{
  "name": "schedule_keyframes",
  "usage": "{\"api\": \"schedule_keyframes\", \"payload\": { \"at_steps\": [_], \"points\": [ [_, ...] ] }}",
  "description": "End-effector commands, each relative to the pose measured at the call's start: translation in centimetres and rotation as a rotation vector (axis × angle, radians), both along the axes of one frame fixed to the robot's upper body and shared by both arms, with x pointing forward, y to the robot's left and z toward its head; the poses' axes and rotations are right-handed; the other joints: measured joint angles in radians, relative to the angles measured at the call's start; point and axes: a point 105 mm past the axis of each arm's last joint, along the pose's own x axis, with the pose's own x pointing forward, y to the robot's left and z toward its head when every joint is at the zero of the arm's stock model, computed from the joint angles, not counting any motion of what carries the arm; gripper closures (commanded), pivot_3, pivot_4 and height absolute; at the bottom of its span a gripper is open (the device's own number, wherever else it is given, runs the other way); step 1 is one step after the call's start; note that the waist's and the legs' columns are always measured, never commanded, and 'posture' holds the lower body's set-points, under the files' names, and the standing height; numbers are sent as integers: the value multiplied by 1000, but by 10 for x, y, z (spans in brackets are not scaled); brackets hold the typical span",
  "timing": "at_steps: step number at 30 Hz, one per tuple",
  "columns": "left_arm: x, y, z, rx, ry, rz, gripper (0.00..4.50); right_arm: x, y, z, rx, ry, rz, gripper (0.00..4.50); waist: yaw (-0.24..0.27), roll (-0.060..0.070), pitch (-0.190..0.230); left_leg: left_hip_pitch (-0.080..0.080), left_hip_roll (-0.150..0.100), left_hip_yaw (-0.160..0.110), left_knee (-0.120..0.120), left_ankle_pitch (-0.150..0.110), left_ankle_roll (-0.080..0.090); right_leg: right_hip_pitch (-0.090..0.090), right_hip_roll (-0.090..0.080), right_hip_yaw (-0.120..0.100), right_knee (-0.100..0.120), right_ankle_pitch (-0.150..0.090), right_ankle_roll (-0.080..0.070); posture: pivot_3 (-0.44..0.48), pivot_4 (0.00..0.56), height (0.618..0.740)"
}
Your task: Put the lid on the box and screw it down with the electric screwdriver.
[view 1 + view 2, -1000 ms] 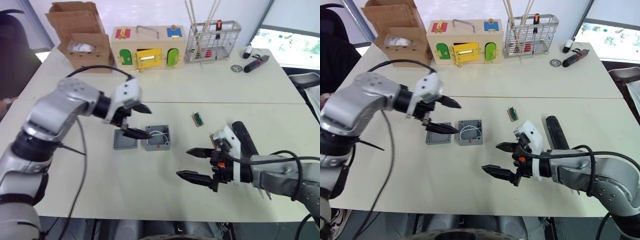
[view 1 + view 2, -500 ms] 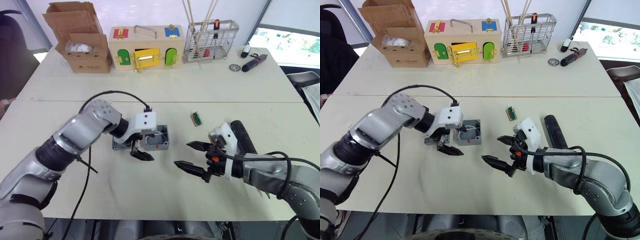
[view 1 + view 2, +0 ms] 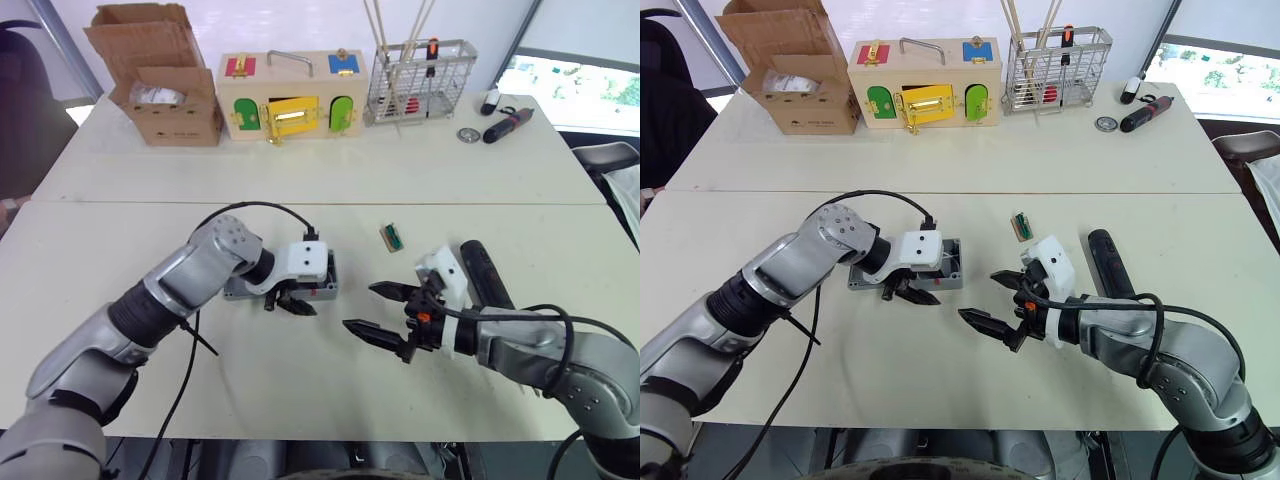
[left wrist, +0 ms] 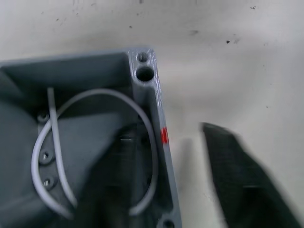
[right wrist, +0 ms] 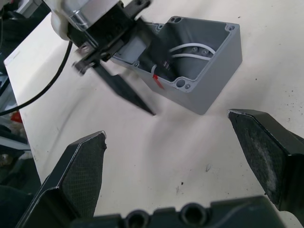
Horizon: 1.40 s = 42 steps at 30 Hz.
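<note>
Lid (image 3: 243, 288) lies flat on the tabletop (image 3: 300, 390), just left of the open box (image 3: 322, 279). Our left gripper (image 3: 292, 303), jaws spread and empty, straddles the box's near wall. Our right gripper (image 3: 385, 315) waits wide open and empty, the electric screwdriver (image 3: 483, 275) just beyond. We should grip the box by its near wall.
</note>
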Motion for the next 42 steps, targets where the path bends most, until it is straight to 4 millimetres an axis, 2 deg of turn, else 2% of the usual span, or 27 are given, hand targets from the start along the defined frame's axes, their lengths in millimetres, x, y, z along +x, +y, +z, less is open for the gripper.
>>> {"api": "schedule_keyframes", "payload": {
  "at_steps": [1, 9, 13, 22, 39, 42],
  "points": [
    [4, -3, 8, 8, -63, -33, 4410, -1, 1, 8, 15, -36, -1, 0, 0, 0, 0, 0, 0, 0, 0, 0, 0, 0, 0, 0, 0, 0, 0, 0, 150, 740],
    [7, -3, 16, 29, -107, -133, 4469, -5, -2, 5, 22, -12, -9, 0, 1, 0, 0, 0, 0, 0, 0, 0, 0, 0, 0, 0, 0, 0, 0, 0, 150, 740],
    [-2, -6, 26, -10, -112, -369, 4469, -11, -8, 5, 18, 21, 9, 0, 1, 0, 0, 0, 0, 0, 0, 1, -2, 0, 0, 0, 0, 0, 0, 0, 150, 740],
    [-1, -1, 12, 82, -141, -631, 4469, -24, -17, 8, 2, 50, 7, 0, -1, 0, 0, 0, 0, 0, 0, 0, 0, 0, 0, 0, 0, 0, 0, 0, 150, 740],
    [-2, -11, 4, 99, -157, -748, 4469, -29, -10, 6, 23, 61, -24, 0, -3, 0, 0, 0, 0, 0, 1, 0, 0, 0, 0, 0, 1, 0, 0, 0, 150, 740],
    [-2, -10, 4, 98, -164, -750, 3217, -29, -9, 5, 23, 63, -22, 0, -2, 0, 0, 0, 0, 0, 1, 0, 0, 0, 0, 0, 1, 0, 0, 0, 150, 740]
  ]
}}
